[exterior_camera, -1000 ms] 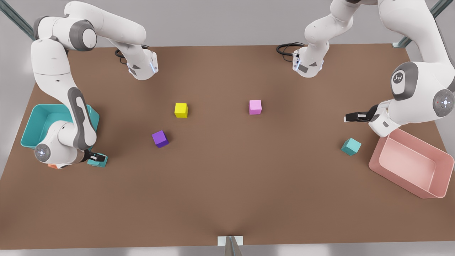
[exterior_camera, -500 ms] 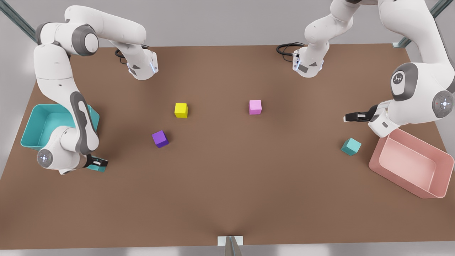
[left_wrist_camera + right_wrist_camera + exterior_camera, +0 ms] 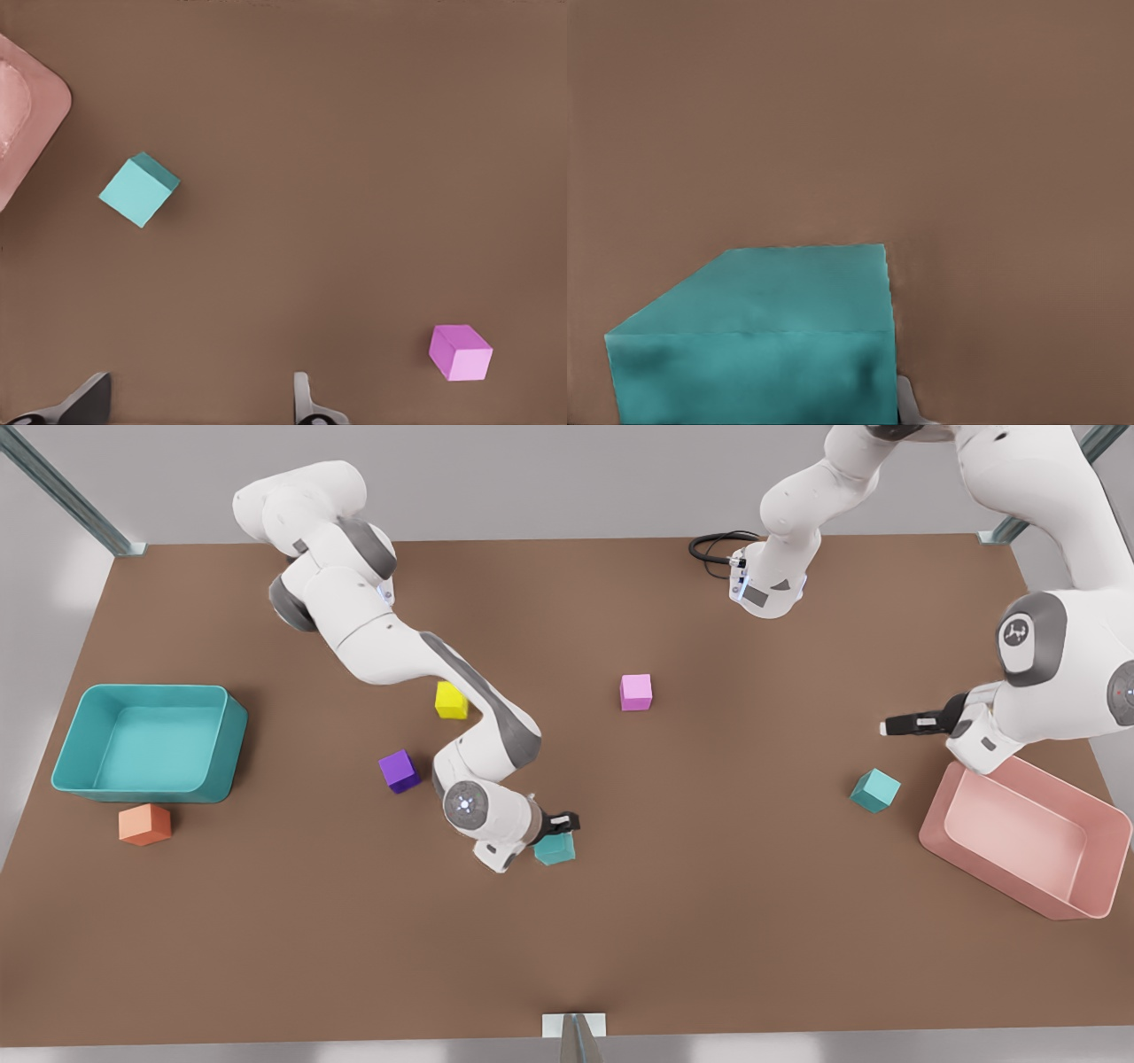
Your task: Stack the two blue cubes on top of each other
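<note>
One blue cube (image 3: 555,849) is near the table's middle front, and my right gripper (image 3: 560,825) is shut on it. Seen close in the right wrist view, this cube (image 3: 762,341) has a fingertip (image 3: 908,405) at its side. I cannot tell whether it touches the table. The other blue cube (image 3: 875,790) lies free toward the front view's right, close to the pink bin. My left gripper (image 3: 889,727) hangs open above the table a little behind that cube. In the left wrist view the free cube (image 3: 138,189) is well ahead of the open left gripper (image 3: 197,409).
A pink bin (image 3: 1045,779) stands at the front view's right, a teal bin (image 3: 151,688) at its left with an orange cube (image 3: 144,825) in front. A purple cube (image 3: 400,771), a yellow cube (image 3: 450,701) and a pink cube (image 3: 636,692) lie mid-table.
The right arm has swung from beside the teal bin to the table's middle front, carrying its blue cube. The orange cube is uncovered. The left gripper has shifted slightly toward the front view's right.
</note>
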